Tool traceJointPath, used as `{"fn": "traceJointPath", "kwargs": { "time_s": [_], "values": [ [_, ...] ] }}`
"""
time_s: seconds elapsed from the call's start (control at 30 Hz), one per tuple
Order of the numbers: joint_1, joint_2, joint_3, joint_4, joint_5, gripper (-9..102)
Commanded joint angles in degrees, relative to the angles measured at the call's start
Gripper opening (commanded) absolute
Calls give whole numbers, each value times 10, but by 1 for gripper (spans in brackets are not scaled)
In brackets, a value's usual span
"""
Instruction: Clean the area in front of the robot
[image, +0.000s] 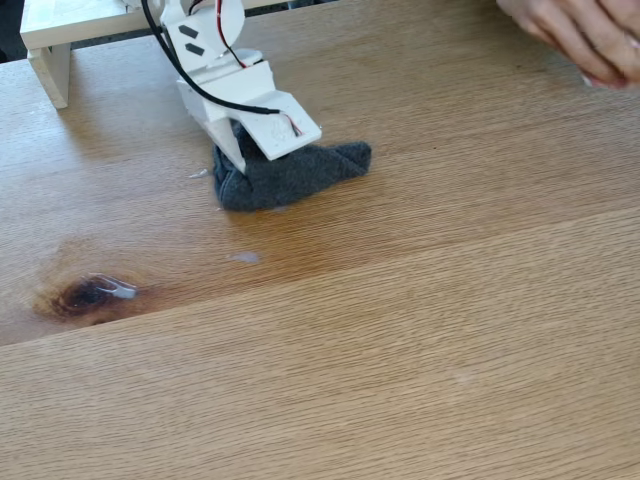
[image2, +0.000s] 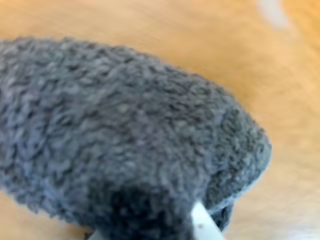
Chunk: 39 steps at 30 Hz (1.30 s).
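In the fixed view the white robot arm leans down from the top left, with black and red wires along it. Its gripper is shut on a dark grey woolly cloth that is pressed flat onto the wood-grain tabletop. The cloth trails to the right of the gripper. A pale smear lies just in front of the cloth, and another small one sits at its left edge. In the wrist view the cloth is close up and blurred, with one white fingertip poking out at the bottom.
A dark brown knot with a pale smear on it marks the table at the left. A white bench-like frame stands at the top left behind the arm. A person's hand reaches in at the top right corner.
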Motion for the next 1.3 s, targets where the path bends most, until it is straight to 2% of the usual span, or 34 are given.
{"fn": "traceJointPath", "kwargs": {
  "time_s": [0.0, 0.17, 0.37, 0.57, 0.77, 0.97, 1.27],
  "values": [
    [171, -2, -112, 62, -11, 0],
    [274, 26, -122, 147, -56, 0],
    [308, 81, -122, 287, -81, 0],
    [229, 215, -122, 427, -56, 0],
    [68, 297, -123, 477, -29, 0],
    [-43, 250, -131, 384, 11, 0],
    [-70, 76, -133, -3, -25, 0]
  ]
}}
